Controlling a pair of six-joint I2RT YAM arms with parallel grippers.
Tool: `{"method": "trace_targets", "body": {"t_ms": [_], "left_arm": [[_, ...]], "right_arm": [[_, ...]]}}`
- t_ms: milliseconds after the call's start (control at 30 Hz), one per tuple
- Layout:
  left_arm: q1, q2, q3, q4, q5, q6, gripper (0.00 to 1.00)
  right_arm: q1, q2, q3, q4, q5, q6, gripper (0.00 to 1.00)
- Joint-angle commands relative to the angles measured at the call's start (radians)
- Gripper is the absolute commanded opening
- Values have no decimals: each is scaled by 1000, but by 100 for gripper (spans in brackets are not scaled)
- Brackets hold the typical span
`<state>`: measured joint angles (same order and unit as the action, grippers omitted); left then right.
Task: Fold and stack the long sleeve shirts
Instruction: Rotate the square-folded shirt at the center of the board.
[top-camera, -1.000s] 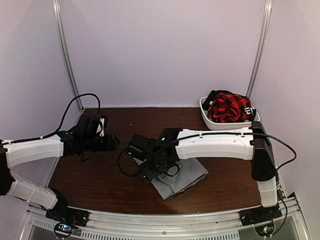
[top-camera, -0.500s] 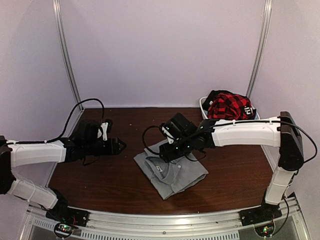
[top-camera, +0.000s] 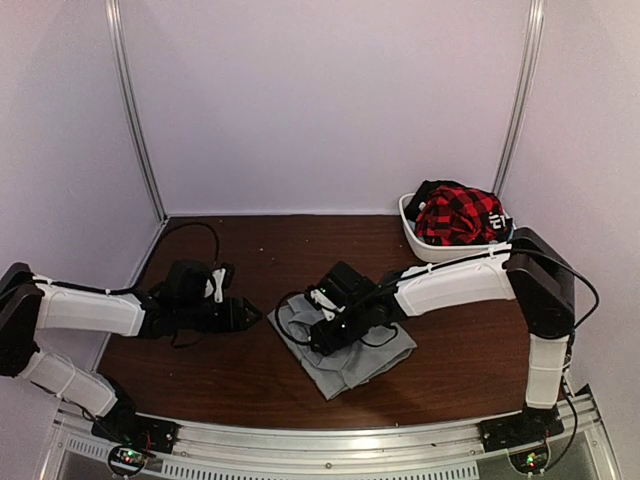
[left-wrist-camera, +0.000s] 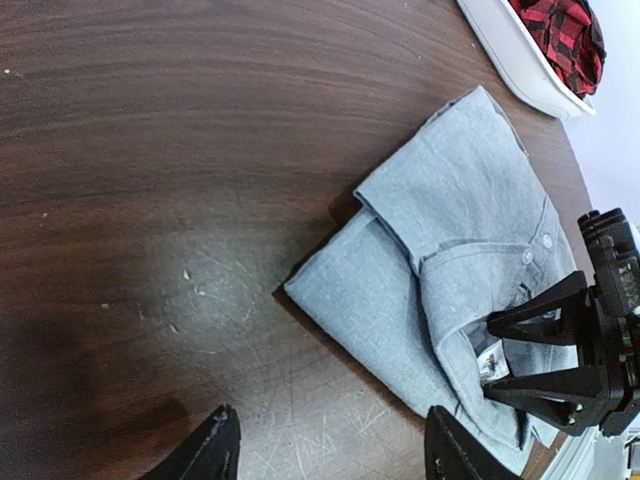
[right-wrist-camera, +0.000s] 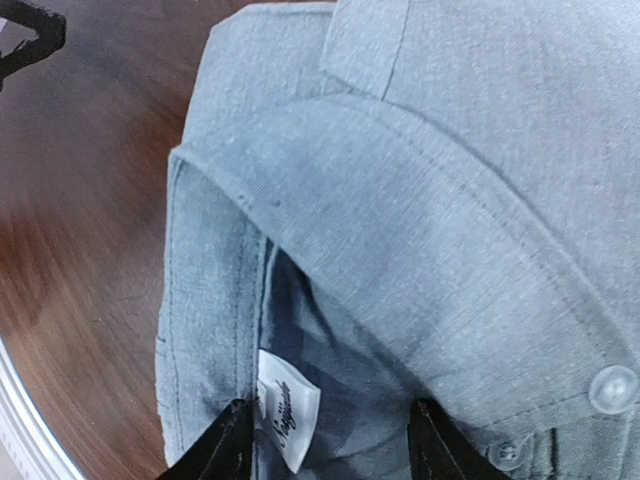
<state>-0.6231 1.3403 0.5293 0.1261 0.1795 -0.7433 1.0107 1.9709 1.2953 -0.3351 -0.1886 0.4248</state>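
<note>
A light-grey long sleeve shirt (top-camera: 368, 358) lies folded on the brown table (top-camera: 220, 380), collar toward the left. In the right wrist view its collar (right-wrist-camera: 430, 230) and a white neck label (right-wrist-camera: 287, 408) fill the frame. My right gripper (top-camera: 322, 335) is low over the collar, open, its fingertips (right-wrist-camera: 232, 442) straddling the neck opening and touching the cloth. My left gripper (top-camera: 252, 314) hovers open over bare wood just left of the shirt's edge (left-wrist-camera: 340, 300), with nothing between its fingers. A red-and-black plaid shirt (top-camera: 455, 214) lies crumpled in a tub.
The white tub (top-camera: 432, 248) stands at the back right, near the wall. White frame posts (top-camera: 135, 110) rise at both back corners. Bare brown wood lies left of and behind the grey shirt.
The right arm swung back and up, then came down onto the collar with its jaws narrower. The left gripper slid right, closer to the shirt's edge.
</note>
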Motion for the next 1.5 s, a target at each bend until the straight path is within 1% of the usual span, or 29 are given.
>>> {"method": "trace_targets", "body": {"t_ms": [0, 167, 233, 333, 467, 567, 700, 833, 967, 1033, 1200, 1333, 1467], "left_arm": [[-28, 45, 5, 96, 22, -35, 65], [-85, 109, 21, 142, 32, -70, 65], [-100, 139, 23, 185, 51, -94, 65], [-116, 187, 24, 241, 80, -130, 66], [-132, 235, 32, 289, 97, -156, 66], [-138, 269, 43, 302, 106, -168, 65], [-138, 315, 64, 320, 122, -175, 61], [-138, 373, 112, 330, 155, -171, 56], [-135, 425, 154, 354, 193, -185, 54], [-127, 441, 173, 352, 202, -187, 53], [-71, 491, 241, 325, 247, -165, 51], [-25, 573, 346, 272, 292, -113, 50], [46, 663, 470, 215, 337, -56, 50]], "right_arm": [[27, -61, -42, 43, -57, 8, 57], [17, -162, -62, 10, 14, 21, 70], [2, -201, -65, -3, 36, 22, 74], [-31, -255, -79, -23, 59, 20, 78], [-111, -293, -124, -47, 99, 27, 80], [-191, -306, -170, -34, 100, 31, 81], [-272, -294, -239, 6, 63, 23, 81], [-295, -290, -321, 67, 7, 28, 81], [-295, -334, -415, 119, -37, 53, 80], [-293, -369, -475, 164, -83, 77, 79], [-258, -473, -608, 263, -152, 151, 77], [-159, -535, -671, 330, -146, 246, 77], [-11, -528, -670, 416, -109, 329, 78]]}}
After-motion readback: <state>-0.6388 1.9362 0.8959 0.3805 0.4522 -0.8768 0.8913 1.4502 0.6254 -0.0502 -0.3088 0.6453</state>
